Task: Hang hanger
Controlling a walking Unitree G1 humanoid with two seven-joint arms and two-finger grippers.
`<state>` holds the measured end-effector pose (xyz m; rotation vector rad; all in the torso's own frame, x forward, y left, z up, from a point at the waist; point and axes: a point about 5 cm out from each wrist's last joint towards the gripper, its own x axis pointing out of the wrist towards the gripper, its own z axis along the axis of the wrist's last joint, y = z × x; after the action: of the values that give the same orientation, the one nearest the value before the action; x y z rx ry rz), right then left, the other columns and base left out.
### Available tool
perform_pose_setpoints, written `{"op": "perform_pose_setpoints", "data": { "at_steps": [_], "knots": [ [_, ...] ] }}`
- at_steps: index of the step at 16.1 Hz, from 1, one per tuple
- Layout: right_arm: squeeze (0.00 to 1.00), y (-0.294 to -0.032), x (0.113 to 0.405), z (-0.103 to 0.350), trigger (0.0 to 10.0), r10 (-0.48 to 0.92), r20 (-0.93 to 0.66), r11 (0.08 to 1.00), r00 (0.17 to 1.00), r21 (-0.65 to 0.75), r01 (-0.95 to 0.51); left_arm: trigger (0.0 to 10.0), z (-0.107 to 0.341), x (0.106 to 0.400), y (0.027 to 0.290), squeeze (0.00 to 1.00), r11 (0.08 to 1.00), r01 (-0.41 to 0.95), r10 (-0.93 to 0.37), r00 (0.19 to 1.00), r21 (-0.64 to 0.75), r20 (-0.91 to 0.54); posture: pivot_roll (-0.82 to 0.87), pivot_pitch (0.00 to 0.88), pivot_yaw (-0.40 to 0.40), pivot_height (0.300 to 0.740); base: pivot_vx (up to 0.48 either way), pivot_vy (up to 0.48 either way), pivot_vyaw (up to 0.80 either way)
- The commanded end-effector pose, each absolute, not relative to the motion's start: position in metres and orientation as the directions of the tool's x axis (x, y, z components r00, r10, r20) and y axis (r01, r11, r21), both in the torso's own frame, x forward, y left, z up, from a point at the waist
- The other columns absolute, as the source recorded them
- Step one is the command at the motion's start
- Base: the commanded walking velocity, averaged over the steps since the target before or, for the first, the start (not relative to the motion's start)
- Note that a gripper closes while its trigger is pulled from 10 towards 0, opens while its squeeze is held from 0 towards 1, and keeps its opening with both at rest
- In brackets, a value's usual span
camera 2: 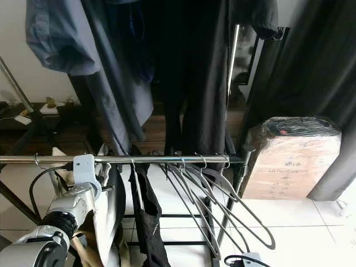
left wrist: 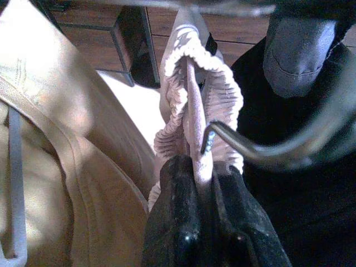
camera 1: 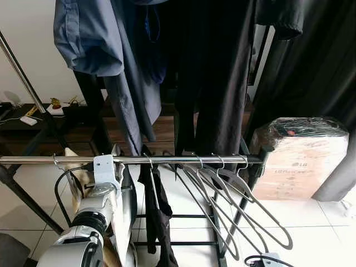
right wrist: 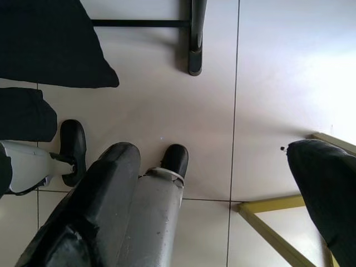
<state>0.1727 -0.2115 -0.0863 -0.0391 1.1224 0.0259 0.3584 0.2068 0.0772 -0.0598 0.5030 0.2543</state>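
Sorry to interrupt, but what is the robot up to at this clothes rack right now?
The robot is hanging a hanger on the lower rail. Its left gripper is raised to the rail, fingers shut on the hanger, which carries a pale ruffled garment. Several bare wire hangers already hang further along the rail. The right gripper is open and points down at the tiled floor.

wrapped cardboard box — tiled floor

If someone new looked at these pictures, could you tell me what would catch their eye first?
Probably the chrome rail running across the middle, with a fan of empty wire hangers dangling from its right part and dark clothes hung from above behind it. At its left end the left gripper is shut on a ruffled pale garment beside a hanger hook. A plastic-wrapped cardboard box stands on the right.
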Motion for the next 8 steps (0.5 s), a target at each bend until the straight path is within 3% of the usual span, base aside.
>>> {"op": "perform_pose_setpoints", "data": {
  "at_steps": [1,2,5,8],
  "knots": [
    [0.00,-0.210,0.172,-0.087,10.0,0.006,-0.904,0.998,0.428,-0.018,-0.052,0.0,0.074,0.354,0.206,0.00,0.974,-0.223,0.219,0.862,0.047,-0.457,0.03,0.000,0.001,0.740,0.000,0.000,0.00],
    [0.00,-0.210,0.170,-0.088,10.0,0.005,-0.905,0.998,0.425,-0.019,-0.051,0.0,0.082,0.348,0.206,0.00,0.978,-0.188,0.210,0.911,0.096,-0.354,0.04,0.000,0.000,0.740,0.000,0.000,0.00],
    [0.00,-0.210,0.170,-0.088,10.0,0.004,-0.906,0.998,0.424,-0.021,-0.054,0.0,0.092,0.334,0.202,0.00,0.980,-0.153,0.178,0.957,0.124,-0.228,0.05,0.000,-0.002,0.740,0.000,0.000,0.00],
    [0.00,-0.211,0.169,-0.088,10.0,0.003,-0.906,0.998,0.423,-0.022,-0.055,0.0,0.097,0.317,0.197,0.00,0.979,-0.113,0.142,0.976,0.172,-0.167,0.05,0.000,0.001,0.740,0.000,0.000,0.00]
  ]
}}
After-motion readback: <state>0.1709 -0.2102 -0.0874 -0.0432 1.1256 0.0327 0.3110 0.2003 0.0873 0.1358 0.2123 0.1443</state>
